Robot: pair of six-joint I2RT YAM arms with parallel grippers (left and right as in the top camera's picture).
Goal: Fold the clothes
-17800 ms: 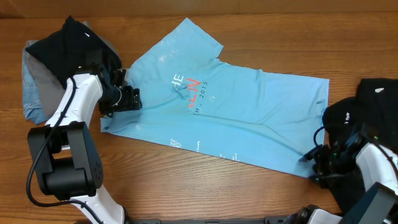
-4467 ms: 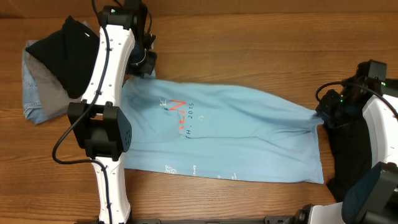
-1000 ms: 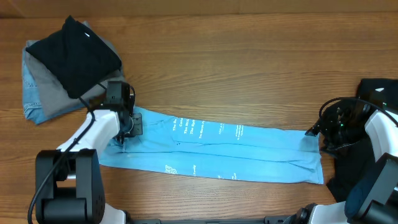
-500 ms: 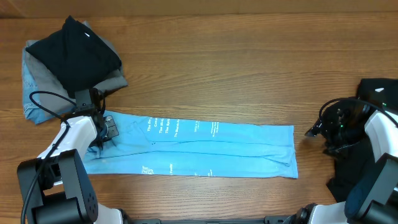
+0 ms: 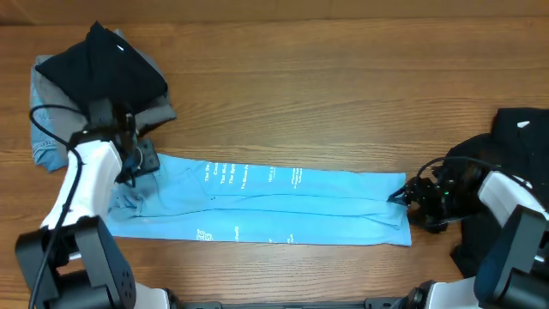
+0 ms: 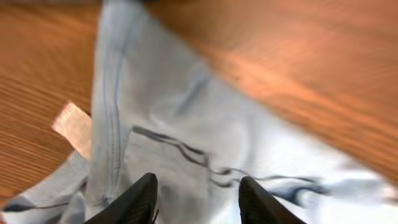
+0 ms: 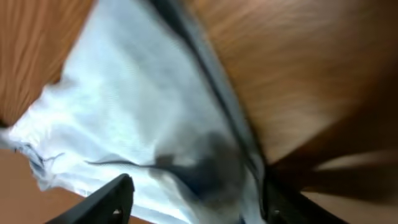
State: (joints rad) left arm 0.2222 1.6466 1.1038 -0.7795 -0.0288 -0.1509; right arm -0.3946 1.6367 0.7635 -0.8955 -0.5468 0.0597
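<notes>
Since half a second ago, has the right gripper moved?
Yes. The right gripper has moved left, away from the black garment at the right edge, to the right end of the shirt.

Left gripper (image 6: pixel 196 190) jaws apart, held low; right gripper (image 7: pixel 194 194) jaws spread wide

The sky-blue T-shirt (image 5: pixel 274 202) lies folded into a long, narrow strip, white lettering up, its white tag (image 6: pixel 73 129) at the left end; a pile (image 5: pixel 103 73) of black, grey and denim sits upper left; another black garment (image 5: pixel 519 137) lies far right.
</notes>
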